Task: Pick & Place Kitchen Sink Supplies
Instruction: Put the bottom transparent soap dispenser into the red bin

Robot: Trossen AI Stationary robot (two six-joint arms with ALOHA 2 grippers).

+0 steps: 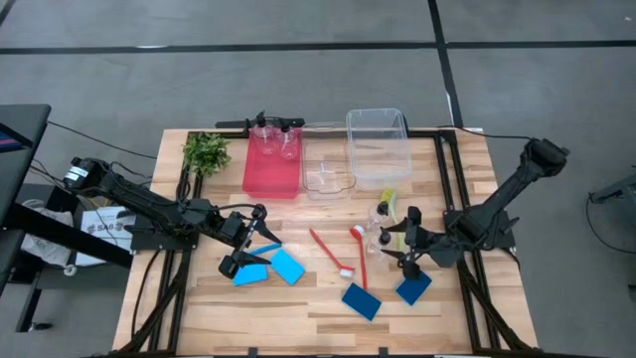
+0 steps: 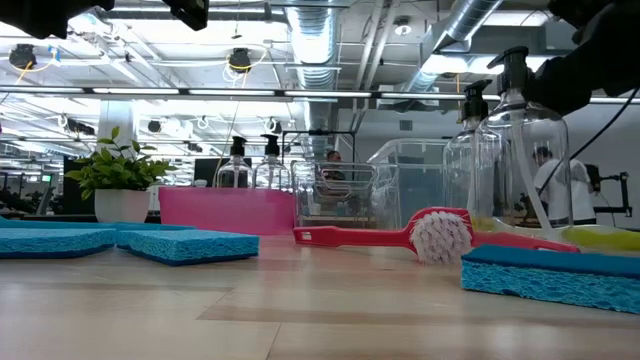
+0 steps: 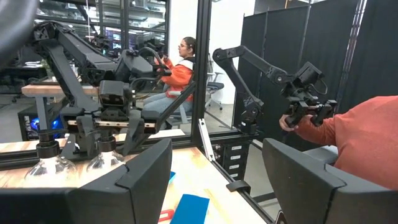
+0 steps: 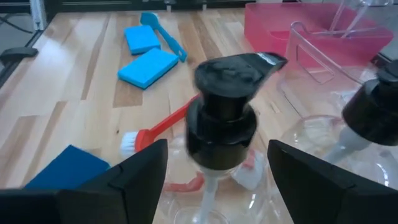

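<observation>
My right end effector (image 4: pixel 217 180) stands wide open, its fingers on either side of a clear pump bottle (image 4: pixel 225 134) at the right of the surface (image 1: pixel 298 313), gripping nothing. My left end effector (image 1: pixel 250 239) hangs open and empty above the light-blue sponges (image 1: pixel 270 268).
</observation>
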